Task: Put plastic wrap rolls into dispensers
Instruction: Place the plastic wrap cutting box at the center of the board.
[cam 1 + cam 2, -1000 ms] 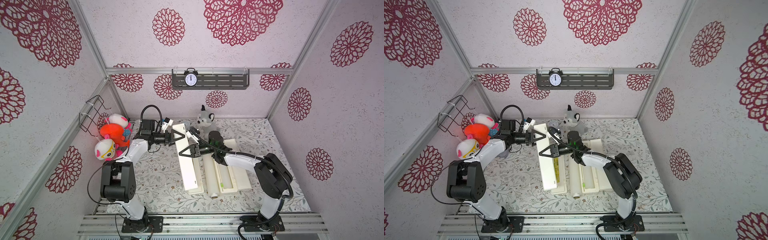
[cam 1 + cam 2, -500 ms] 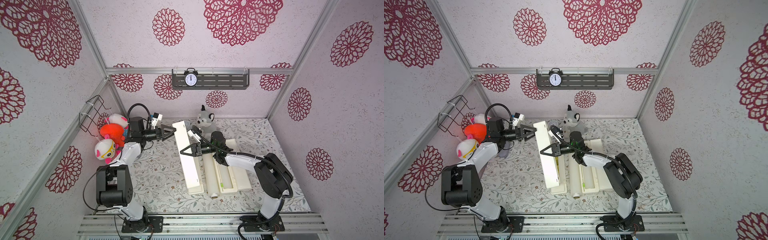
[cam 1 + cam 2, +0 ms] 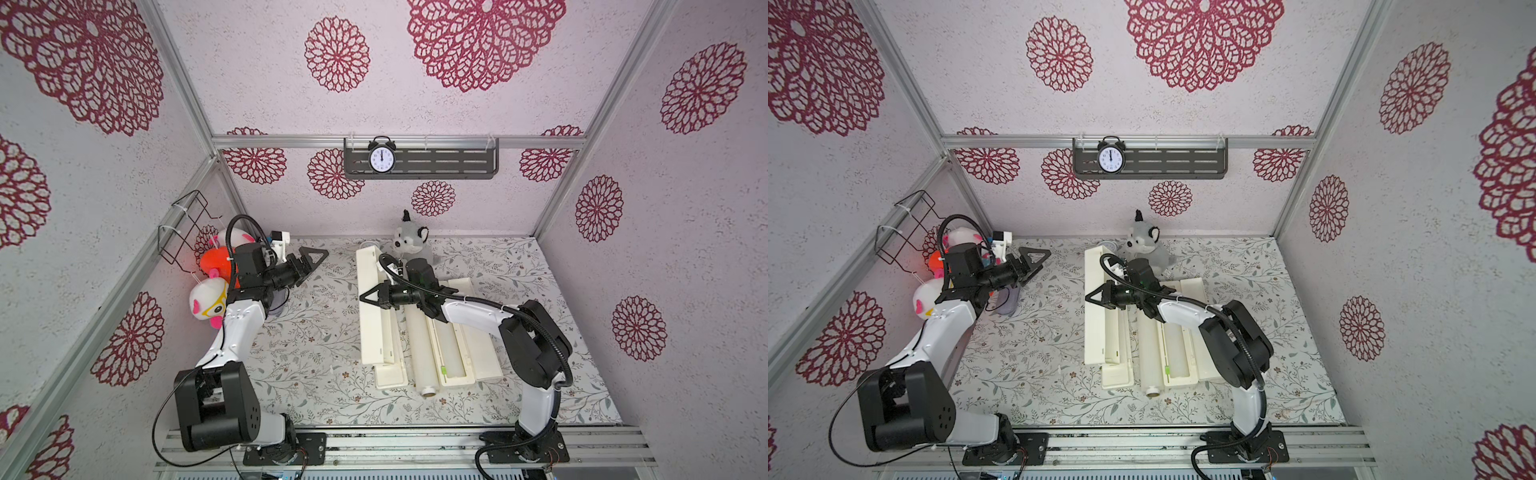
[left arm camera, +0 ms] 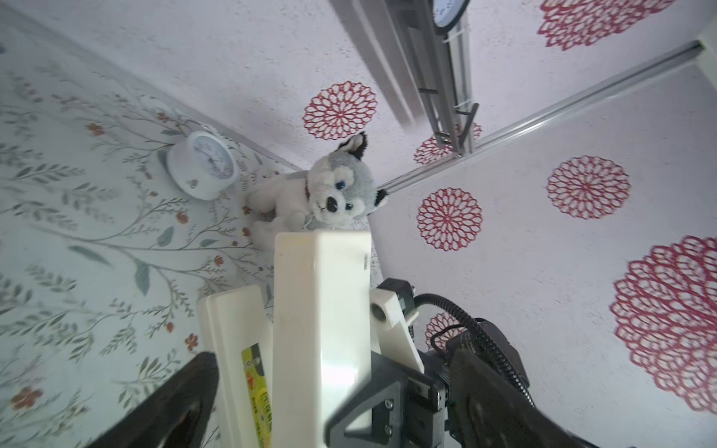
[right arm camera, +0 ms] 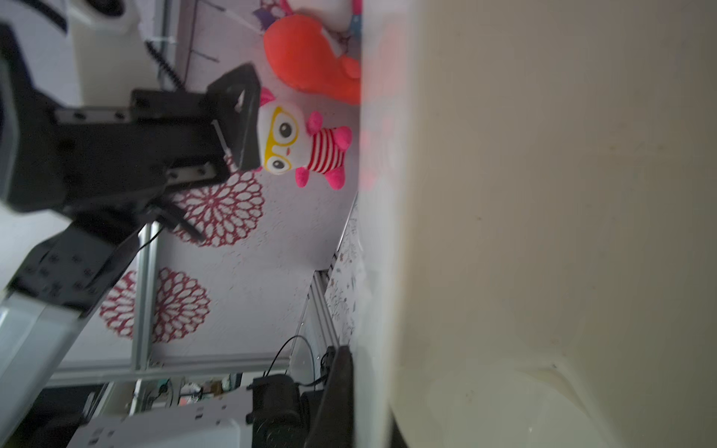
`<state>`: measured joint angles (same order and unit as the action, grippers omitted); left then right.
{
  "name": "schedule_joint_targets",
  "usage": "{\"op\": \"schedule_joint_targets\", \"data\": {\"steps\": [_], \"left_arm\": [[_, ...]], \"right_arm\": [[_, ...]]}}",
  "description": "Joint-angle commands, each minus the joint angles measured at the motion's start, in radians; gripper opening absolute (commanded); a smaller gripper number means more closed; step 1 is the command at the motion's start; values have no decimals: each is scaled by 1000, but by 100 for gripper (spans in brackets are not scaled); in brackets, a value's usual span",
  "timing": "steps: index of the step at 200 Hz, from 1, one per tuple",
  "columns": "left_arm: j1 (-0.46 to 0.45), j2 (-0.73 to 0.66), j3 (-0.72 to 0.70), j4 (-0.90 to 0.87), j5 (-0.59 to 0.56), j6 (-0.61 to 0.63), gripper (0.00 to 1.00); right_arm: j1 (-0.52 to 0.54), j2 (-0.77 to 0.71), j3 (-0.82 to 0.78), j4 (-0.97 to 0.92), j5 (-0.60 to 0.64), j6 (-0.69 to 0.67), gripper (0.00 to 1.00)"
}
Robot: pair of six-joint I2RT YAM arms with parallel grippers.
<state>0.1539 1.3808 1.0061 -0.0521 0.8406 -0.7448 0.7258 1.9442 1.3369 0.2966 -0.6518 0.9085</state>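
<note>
Two cream dispensers lie side by side mid-table. The left dispenser (image 3: 376, 316) (image 3: 1100, 316) has one long half tipped up on edge, and my right gripper (image 3: 368, 297) (image 3: 1094, 297) is shut on that half near its middle. In the right wrist view its cream wall (image 5: 543, 232) fills the right half of the picture. The right dispenser (image 3: 455, 345) (image 3: 1177, 349) lies open and flat. A white plastic wrap roll (image 3: 419, 340) (image 3: 1148, 353) rests between them, its cardboard end toward the front. My left gripper (image 3: 311, 257) (image 3: 1034, 255) hangs open and empty, left of the dispensers.
A husky plush (image 3: 409, 245) (image 4: 333, 190) sits behind the dispensers beside a small white clock (image 4: 203, 165). Plush toys (image 3: 216, 266) and a wire basket (image 3: 187, 224) hang on the left wall. A shelf with an alarm clock (image 3: 381, 158) is on the back wall.
My left arm has drawn back to the left, away from the far end of the raised dispenser half, staying open. The right gripper has kept its hold.
</note>
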Motion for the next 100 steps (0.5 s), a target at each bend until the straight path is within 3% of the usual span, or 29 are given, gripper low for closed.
{"op": "schedule_joint_targets", "data": {"steps": [1, 25, 59, 100], "left_arm": [[2, -87, -58, -95, -223, 19, 98], [10, -162, -138, -109, -337, -2, 98], [24, -199, -192, -142, -383, -6, 98], [30, -205, -232, -123, -385, -2, 98]], "right_arm": [[46, 30, 123, -194, 238, -59, 0], [97, 121, 289, -369, 368, -100, 0], [153, 211, 400, -501, 557, -85, 0], [202, 363, 642, -724, 602, -127, 0]]}}
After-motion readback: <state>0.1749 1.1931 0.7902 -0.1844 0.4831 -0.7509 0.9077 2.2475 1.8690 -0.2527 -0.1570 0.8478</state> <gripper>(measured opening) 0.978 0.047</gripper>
